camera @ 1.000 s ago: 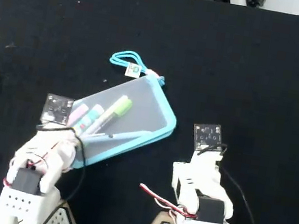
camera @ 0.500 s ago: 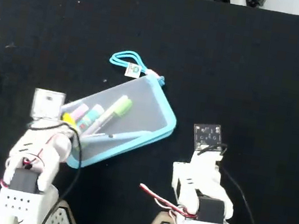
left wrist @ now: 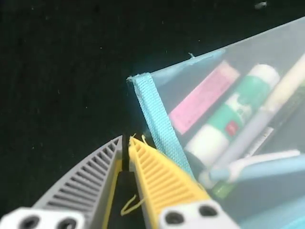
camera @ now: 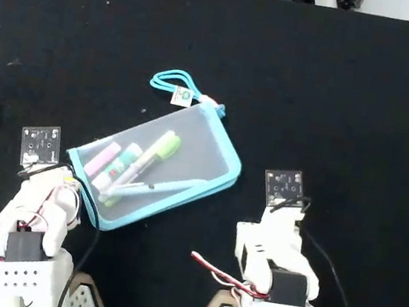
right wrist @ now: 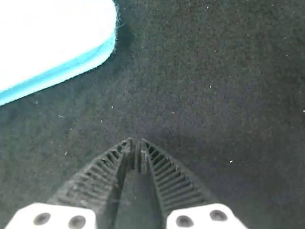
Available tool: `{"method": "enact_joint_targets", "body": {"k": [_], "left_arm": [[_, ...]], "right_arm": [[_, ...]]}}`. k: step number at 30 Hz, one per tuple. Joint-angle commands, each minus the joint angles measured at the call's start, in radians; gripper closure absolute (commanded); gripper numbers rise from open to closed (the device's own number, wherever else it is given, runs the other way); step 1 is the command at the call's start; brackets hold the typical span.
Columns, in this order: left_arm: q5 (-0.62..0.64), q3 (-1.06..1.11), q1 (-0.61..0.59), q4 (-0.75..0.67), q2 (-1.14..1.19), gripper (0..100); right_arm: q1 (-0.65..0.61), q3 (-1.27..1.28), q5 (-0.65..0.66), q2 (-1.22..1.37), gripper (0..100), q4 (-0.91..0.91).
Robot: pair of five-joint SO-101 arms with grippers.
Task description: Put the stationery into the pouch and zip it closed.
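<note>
Lying slantwise a little left of the centre of the high view, the pouch (camera: pixel 190 147) is being borne by the black table (camera: pixel 338 97), its long sides running from lower left to upper right. Through its clear face the stationery is being shown inside: a pink stick (camera: pixel 102 157), a green-and-white glue stick (camera: pixel 120 162), a yellow-green highlighter (camera: pixel 158 148) and a pale blue pen (camera: pixel 164 186), all gathered toward the lower-left end. A blue wrist loop (camera: pixel 171 80) is being trailed from the pouch's upper corner toward the upper left of the frame. Whether the zip is fully drawn cannot be told.

The left gripper (left wrist: pixel 127 139) is being held clenched, its grey and yellow fingers pressed together with nothing seen between them. In the high view its arm is being shown at the lower left of the frame, with the claw just beside the pouch's lower-left corner. In the left wrist view the pouch's teal edge band (left wrist: pixel 155 119) is being seen running close along the outer side of the yellow finger (left wrist: pixel 157 176); whether the two are touching cannot be told.

The right gripper (right wrist: pixel 136 142) is also being held clenched on nothing, over bare table. In the high view its arm is being shown at the lower right of the frame, apart from the pouch, and in the right wrist view a rounded corner of the pouch is being seen well ahead of the fingertips.
</note>
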Motion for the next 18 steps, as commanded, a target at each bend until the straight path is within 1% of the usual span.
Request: {"method": "enact_joint_targets", "body": {"k": [1,3,5,8,11,18], "left_arm": [[0.009,0.019,-0.002,0.02,0.006,97],[0.011,0.019,0.018,0.02,0.006,97],[0.035,0.019,0.07,0.02,0.006,97],[0.074,0.019,0.182,0.02,0.006,97],[0.075,0.019,0.254,0.02,0.006,97],[0.098,0.019,0.257,0.029,0.006,97]], "right_arm": [[0.015,-0.002,0.0,-0.041,98.6,0.008],[0.015,-0.002,0.0,-0.041,98.6,0.008],[0.015,-0.002,0.0,-0.041,98.6,0.008],[0.015,-0.002,-0.002,-0.041,98.6,0.008],[0.015,-0.002,-0.002,-0.041,98.6,0.008],[0.017,-0.002,-0.002,-0.041,98.6,0.008]]}}
